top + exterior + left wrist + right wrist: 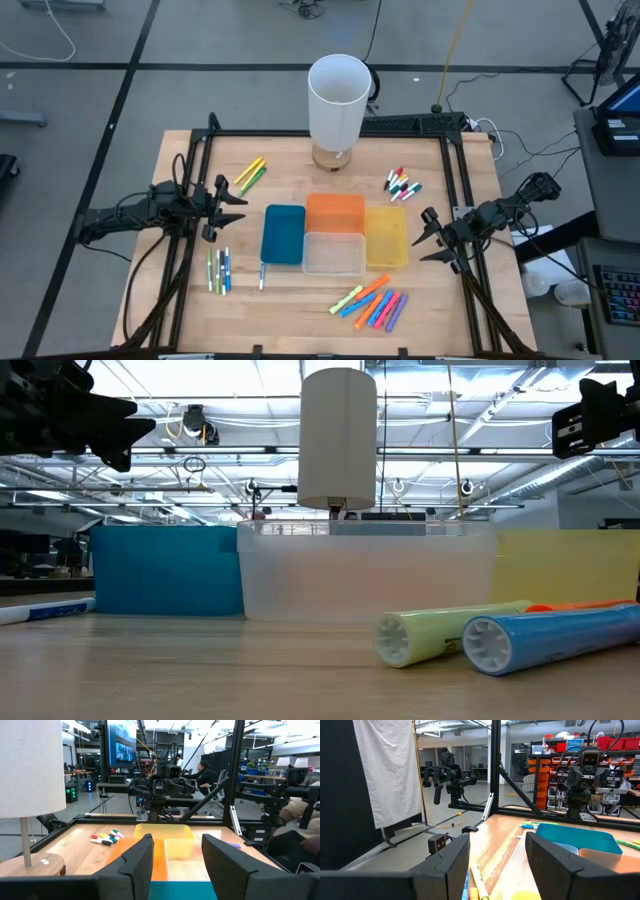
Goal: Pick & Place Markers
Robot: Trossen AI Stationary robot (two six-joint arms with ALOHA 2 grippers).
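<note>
Both claws gaped empty: left claw (pixel 236 205) at 9 o'clock, right claw (pixel 427 238) at 3, flanking bins (pixel 335 235) w/ markers (pixel 372 303) unpicked on surface (pixel 290 310).

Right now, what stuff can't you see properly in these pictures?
- Insides of the bins: in the low view the blue bin and clear bin show only their walls.
- Small markers near the lamp: too tiny in the high view to count.
- Blue marker: cut off by the low view's edge.
- Markers in the right wrist view: partly behind the right gripper.
</note>
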